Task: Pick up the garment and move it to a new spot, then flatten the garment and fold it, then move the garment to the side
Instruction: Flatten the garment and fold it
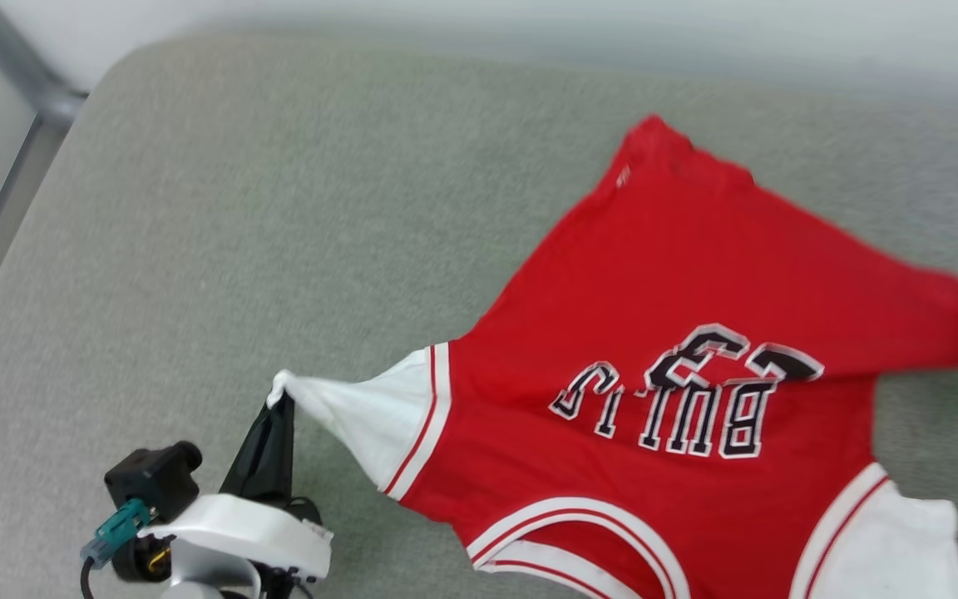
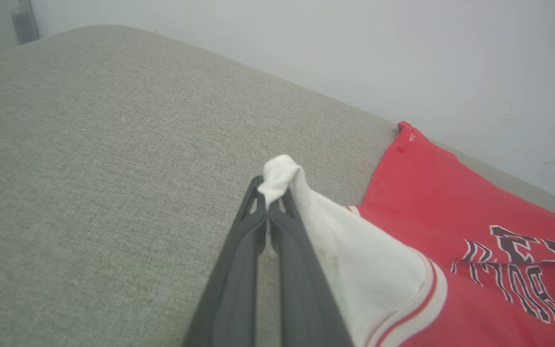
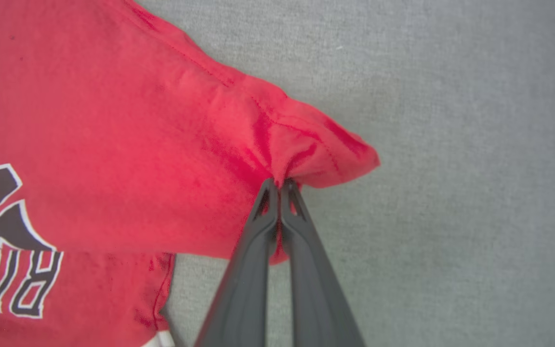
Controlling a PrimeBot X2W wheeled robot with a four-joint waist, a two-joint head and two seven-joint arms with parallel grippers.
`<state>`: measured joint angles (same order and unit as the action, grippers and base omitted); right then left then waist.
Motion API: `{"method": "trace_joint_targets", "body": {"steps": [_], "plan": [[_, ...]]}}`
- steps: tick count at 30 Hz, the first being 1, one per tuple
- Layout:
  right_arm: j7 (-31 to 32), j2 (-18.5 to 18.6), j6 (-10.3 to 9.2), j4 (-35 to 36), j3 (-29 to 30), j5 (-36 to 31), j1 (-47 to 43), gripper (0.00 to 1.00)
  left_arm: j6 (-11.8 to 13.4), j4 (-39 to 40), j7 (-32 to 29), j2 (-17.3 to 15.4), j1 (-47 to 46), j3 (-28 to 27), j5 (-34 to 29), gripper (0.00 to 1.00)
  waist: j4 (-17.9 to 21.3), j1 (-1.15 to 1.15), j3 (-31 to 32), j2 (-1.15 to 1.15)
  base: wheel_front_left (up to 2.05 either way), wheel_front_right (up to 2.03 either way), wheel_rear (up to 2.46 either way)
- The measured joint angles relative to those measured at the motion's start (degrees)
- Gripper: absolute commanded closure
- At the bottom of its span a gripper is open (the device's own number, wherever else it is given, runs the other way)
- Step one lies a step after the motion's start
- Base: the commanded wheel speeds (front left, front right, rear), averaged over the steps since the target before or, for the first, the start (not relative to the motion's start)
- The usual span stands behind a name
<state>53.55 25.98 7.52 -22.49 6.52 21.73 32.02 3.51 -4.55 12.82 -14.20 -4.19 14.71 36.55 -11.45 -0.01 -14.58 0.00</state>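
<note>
Your left gripper (image 1: 281,406) clamps the white sleeve (image 1: 358,416) of the shirt (image 1: 678,274); your right gripper (image 3: 280,185) pinches its red corner (image 3: 321,154).

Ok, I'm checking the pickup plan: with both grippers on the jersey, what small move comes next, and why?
Probably swing the red corner outward with the right gripper and let it go, while the left keeps hold. The left gripper is shut on the white sleeve tip, the right gripper on a red corner, and the garment lies mostly on the grey cushion, so the swing would spread it flatter.
</note>
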Motion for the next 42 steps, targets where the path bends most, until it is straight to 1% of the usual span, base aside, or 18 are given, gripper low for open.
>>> {"method": "trace_joint_targets", "body": {"steps": [3,7,14,20,21,22,24,26,30,35,38,42], "plan": [[-0.3,-1.1,-0.01,4.9,2.5,1.2,-7.8,1.00,0.5,-0.5,-0.8,-0.8,1.5,-0.4,0.5,1.00,1.5,0.00,2.4,0.00,0.00,0.00,0.00],[-0.7,-4.2,-0.01,10.2,6.4,1.4,-18.8,1.00,1.1,-0.8,-1.9,-1.6,3.7,-0.8,1.0,1.00,3.6,0.00,5.6,0.00,0.00,0.00,0.00],[-1.6,-12.3,-0.01,16.9,12.7,1.3,-34.8,1.00,2.2,-1.2,-3.5,-2.3,7.1,-1.0,2.0,1.00,6.7,-0.01,10.6,0.00,0.00,0.00,0.00],[-2.5,-19.7,-0.01,19.8,15.0,1.4,-44.4,1.00,2.6,-1.5,-4.7,-2.9,8.8,-0.6,2.3,1.00,9.0,-0.01,13.4,0.00,0.00,0.00,0.00],[-3.7,-20.4,-0.01,20.2,15.0,1.5,-45.2,0.66,2.7,-1.5,-4.9,-3.0,8.8,-0.6,2.3,1.00,9.3,-0.01,13.7,0.00,0.00,0.00,0.00],[-5.1,-20.9,-0.01,20.5,15.2,1.9,-45.6,0.00,2.8,-1.5,-5.0,-3.0,8.9,-0.6,2.3,1.00,9.5,-0.02,13.9,0.00,0.00,0.00,0.00],[-8.6,-21.6,-0.01,21.0,15.4,2.4,-46.4,0.00,2.9,-1.6,-5.3,-3.0,8.9,-0.4,2.5,1.00,9.8,-0.01,14.3,0.00,0.00,0.00,0.00],[-14.3,-22.1,-0.01,21.5,16.4,2.4,-46.6,0.00,3.0,-1.8,-5.7,-3.1,8.9,-0.2,2.5,1.00,9.8,-0.01,14.6,0.00,0.00,0.00,0.00],[-25.3,-22.6,-0.01,21.5,16.2,2.4,-45.9,0.00,3.0,-1.9,-5.7,-2.9,8.7,0.0,2.5,1.00,9.8,0.00,14.8,0.00,0.00,0.00,0.00],[-38.7,-22.2,-0.01,20.6,14.8,0.1,-41.5,0.00,3.0,-1.9,-5.7,-2.8,8.4,0.3,2.5,1.00,9.8,0.00,14.7,0.00,0.00,0.00,0.00],[-43.5,-20.3,-0.01,18.6,13.3,-1.0,-37.3,0.00,3.0,-1.6,-5.6,-2.8,8.0,0.5,2.5,1.00,9.8,0.00,14.2,0.00,0.00,0.00,0.00],[-44.1,-17.8,-0.01,14.1,10.1,-1.1,-30.7,0.00,2.7,-0.7,-5.1,-2.5,6.0,1.0,2.0,1.00,9.3,0.00,12.3,0.00,0.00,0.00,0.00]]}}
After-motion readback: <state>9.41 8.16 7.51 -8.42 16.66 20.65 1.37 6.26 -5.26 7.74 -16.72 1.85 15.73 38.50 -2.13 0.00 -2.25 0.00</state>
